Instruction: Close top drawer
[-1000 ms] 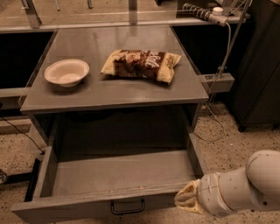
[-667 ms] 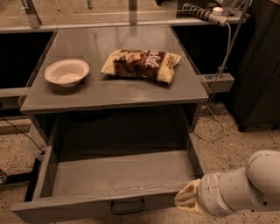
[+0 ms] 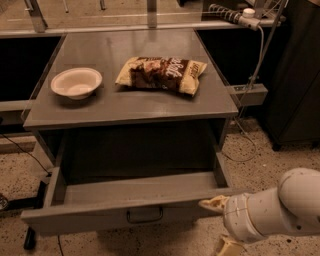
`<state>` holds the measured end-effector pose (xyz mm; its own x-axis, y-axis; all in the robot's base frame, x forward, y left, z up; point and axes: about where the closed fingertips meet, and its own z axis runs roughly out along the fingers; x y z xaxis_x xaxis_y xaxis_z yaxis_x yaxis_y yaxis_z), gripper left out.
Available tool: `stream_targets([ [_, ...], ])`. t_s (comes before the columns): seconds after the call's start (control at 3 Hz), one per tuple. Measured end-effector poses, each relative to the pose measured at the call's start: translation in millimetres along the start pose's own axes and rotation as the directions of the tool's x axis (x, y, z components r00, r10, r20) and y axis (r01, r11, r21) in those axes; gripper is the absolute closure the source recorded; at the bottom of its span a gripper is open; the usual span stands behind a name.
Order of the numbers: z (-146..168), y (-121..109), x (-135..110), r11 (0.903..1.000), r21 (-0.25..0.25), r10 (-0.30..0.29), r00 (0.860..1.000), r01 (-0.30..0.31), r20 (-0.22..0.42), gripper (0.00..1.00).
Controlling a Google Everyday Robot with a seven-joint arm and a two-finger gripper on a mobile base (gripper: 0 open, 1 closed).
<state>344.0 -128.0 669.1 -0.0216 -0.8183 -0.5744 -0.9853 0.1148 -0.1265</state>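
The top drawer [image 3: 125,212] is a wide grey metal drawer that stands pulled out from under the grey table top [image 3: 130,107]. Its shallow tray holds nothing I can see. A black wire handle [image 3: 144,215] sits at the centre of its flat front. My gripper [image 3: 220,225] is at the lower right, by the right end of the drawer front. Its tan fingers [image 3: 214,204] are spread and hold nothing; the upper one is at the front's right end. My white arm [image 3: 280,210] reaches in from the right edge.
A white bowl [image 3: 76,82] and a chip bag [image 3: 161,73] lie on the table top. A power strip [image 3: 235,15] and its cable [image 3: 255,60] hang at the back right, next to a dark cabinet [image 3: 295,75]. The floor is speckled.
The drawer front has moved back toward the table, so the drawer stands out less than before. My gripper has opened wider and stayed nearly in place by the front's right end.
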Motion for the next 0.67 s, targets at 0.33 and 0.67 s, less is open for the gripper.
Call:
stream_targets([
  [0.33,8.9,-35.2,-5.5,0.9982,0.036,-0.048,0.998,0.047,0.029,0.18],
  [0.67,24.5,-80.9,-13.7,0.9941,0.05,-0.099,0.994,0.096,0.048,0.42],
])
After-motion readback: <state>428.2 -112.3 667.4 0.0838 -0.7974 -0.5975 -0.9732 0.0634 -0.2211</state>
